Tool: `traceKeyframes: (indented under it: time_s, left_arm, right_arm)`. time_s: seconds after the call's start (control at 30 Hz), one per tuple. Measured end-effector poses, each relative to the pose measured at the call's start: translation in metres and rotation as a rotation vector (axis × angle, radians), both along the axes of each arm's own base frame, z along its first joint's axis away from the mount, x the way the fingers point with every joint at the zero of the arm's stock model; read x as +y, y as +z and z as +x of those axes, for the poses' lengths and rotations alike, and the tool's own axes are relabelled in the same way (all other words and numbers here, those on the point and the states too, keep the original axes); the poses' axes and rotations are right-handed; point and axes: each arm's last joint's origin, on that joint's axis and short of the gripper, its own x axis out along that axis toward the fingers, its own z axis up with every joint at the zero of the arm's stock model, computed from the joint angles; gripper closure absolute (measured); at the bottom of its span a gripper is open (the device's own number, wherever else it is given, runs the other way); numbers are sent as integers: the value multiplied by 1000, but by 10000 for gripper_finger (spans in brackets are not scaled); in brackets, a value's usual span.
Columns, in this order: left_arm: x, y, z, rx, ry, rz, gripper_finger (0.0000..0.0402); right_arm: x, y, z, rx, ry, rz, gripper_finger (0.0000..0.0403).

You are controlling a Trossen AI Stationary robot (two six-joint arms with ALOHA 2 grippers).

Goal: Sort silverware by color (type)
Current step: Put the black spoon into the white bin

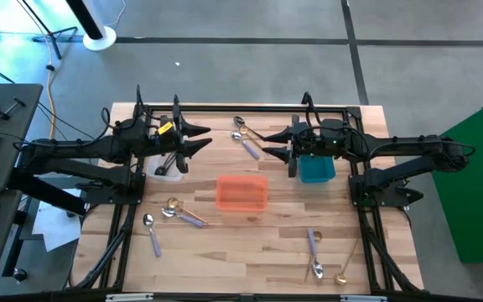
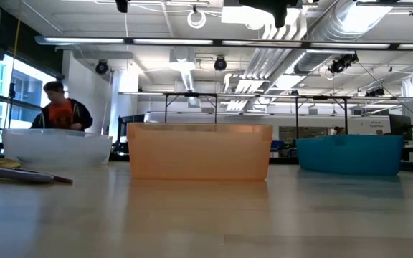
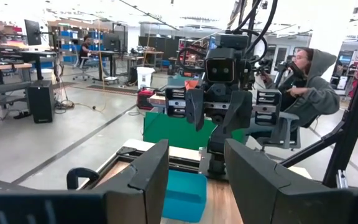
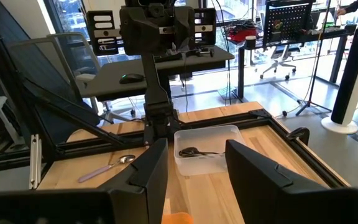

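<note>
Silverware lies scattered on the wooden table. A gold spoon and a lavender-handled one lie near the left. Another lavender-handled spoon lies nearer the front. Two spoons rest at the far middle, and a lavender one and two gold ones at the front right. Black spoons lie inside the clear bin. My left gripper hovers level above the clear bin, open and empty. My right gripper hovers level beside the teal bin, facing the clear bin, also open and empty.
An orange bin stands mid-table between the clear and teal bins. Black frame rails border the tabletop. People sit at desks in the room beyond the table. Bare wood lies along the front middle.
</note>
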Motion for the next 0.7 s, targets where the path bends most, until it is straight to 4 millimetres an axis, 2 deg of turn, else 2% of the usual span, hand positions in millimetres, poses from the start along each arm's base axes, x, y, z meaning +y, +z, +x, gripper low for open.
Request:
traceKeyframes:
  time_s: [0.7]
  left_arm:
    - [0, 0, 0, -2, 0, 0, 255]
  right_arm:
    - [0, 0, 0, -1, -1, 11, 256]
